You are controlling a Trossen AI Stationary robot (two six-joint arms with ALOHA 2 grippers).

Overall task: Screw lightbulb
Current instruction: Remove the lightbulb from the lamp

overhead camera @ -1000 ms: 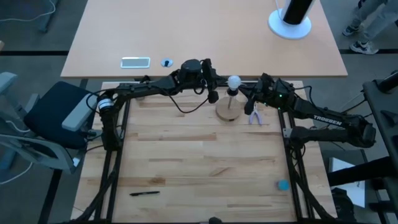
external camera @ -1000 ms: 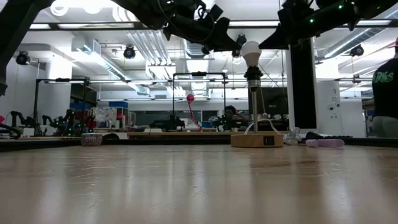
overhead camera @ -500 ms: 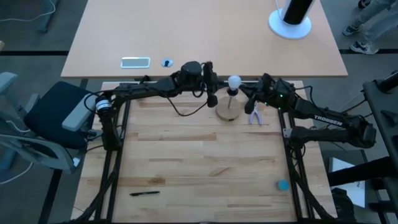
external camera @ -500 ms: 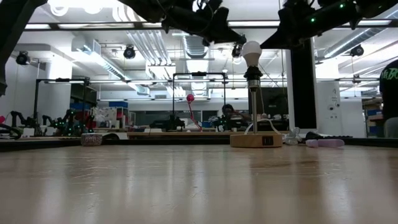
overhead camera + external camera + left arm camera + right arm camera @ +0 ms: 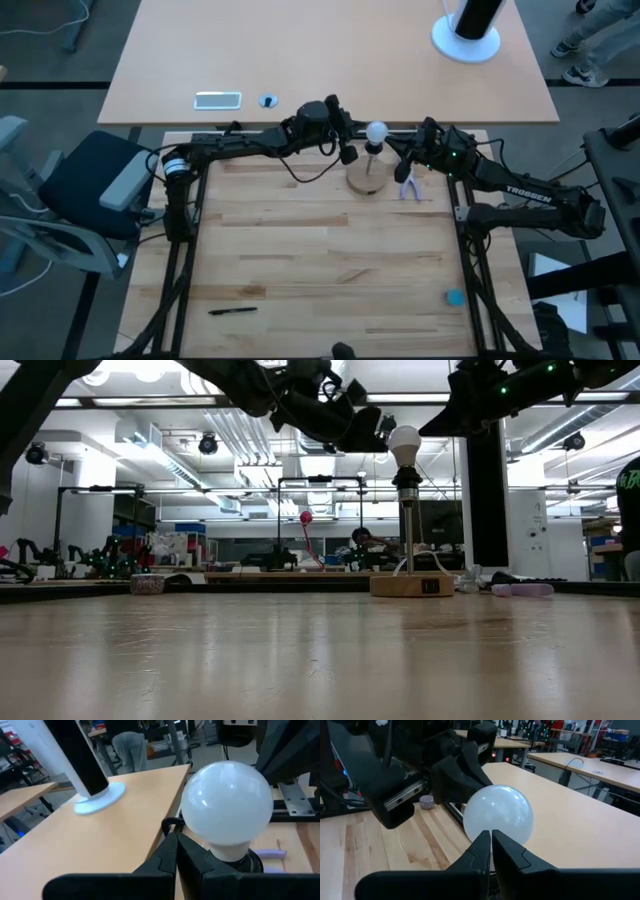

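The small white lightbulb (image 5: 376, 131) sits upright on the black post of the round wooden disc (image 5: 365, 181), which stands near the table's far edge. The bulb also shows in the low view (image 5: 404, 445). My left gripper (image 5: 347, 153) is shut and hangs just left of the bulb, at the bulb's height (image 5: 378, 435). In the left wrist view its tips (image 5: 175, 839) point at the bulb (image 5: 227, 807). My right gripper (image 5: 405, 152) is shut just right of the bulb, pointing at it (image 5: 491, 835). My left gripper's shut fingertips (image 5: 170, 845) stand level at the bulb's lower left side (image 5: 192, 832); I cannot tell whether they touch it. My right gripper's shut fingertips (image 5: 482, 840) stand level at the bulb's right side (image 5: 497, 820); I cannot tell whether they touch it.
A purple object (image 5: 408, 186) lies right of the disc. A blue piece (image 5: 455, 296) and a black pen (image 5: 232, 310) lie near the table's front. On the far table are a phone (image 5: 217, 99) and a white-based black cylinder (image 5: 468, 30).
My left gripper has moved toward the table's right edge, closer to the bulb, staying shut. The bulb and the disc have kept still.
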